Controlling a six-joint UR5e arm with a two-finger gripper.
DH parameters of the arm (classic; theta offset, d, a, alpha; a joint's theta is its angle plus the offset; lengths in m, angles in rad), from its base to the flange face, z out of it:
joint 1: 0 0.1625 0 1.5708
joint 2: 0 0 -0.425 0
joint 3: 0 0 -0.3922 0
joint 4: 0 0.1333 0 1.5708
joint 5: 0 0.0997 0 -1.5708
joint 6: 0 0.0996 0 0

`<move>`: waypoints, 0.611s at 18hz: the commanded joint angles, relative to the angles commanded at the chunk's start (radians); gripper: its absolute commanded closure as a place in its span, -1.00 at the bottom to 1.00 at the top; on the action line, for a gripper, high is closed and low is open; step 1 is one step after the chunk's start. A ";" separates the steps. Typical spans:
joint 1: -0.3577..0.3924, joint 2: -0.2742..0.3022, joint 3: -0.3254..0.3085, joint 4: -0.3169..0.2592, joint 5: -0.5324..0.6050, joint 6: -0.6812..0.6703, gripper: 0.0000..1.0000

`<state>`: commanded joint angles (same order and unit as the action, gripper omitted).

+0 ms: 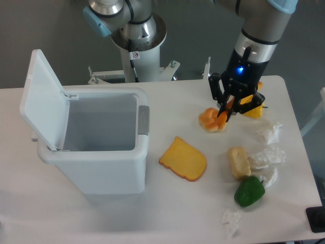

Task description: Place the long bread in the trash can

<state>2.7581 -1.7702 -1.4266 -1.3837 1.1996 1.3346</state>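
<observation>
My gripper [226, 110] hangs high over the table at the back right, fingers pointing down. An orange strip of the long bread [224, 117] shows between the black fingers, which are shut on it. Most of the loaf is hidden by the fingers, and I cannot tell whether it still rests on the table. The trash can [96, 152] is the big white bin at the left, with its lid [43, 99] flipped up and nothing visible inside.
A round orange bun [208, 121] lies below the gripper. A yellow-orange item [253, 109] sits behind it. A flat yellow toast slice [184, 159], a pale bread piece [238, 162], a green pepper [249, 191] and crumpled clear wrappers [268, 155] lie to the front right.
</observation>
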 joint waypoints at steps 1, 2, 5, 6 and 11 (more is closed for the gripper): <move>0.002 0.000 0.000 0.000 -0.002 0.000 0.48; 0.002 0.000 0.002 0.000 -0.011 0.000 0.48; 0.006 0.000 0.005 0.000 -0.043 -0.009 0.49; 0.006 0.000 0.009 0.002 -0.046 -0.023 0.49; 0.018 0.000 0.031 0.002 -0.095 -0.052 0.49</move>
<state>2.7764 -1.7702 -1.3960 -1.3821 1.1046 1.2825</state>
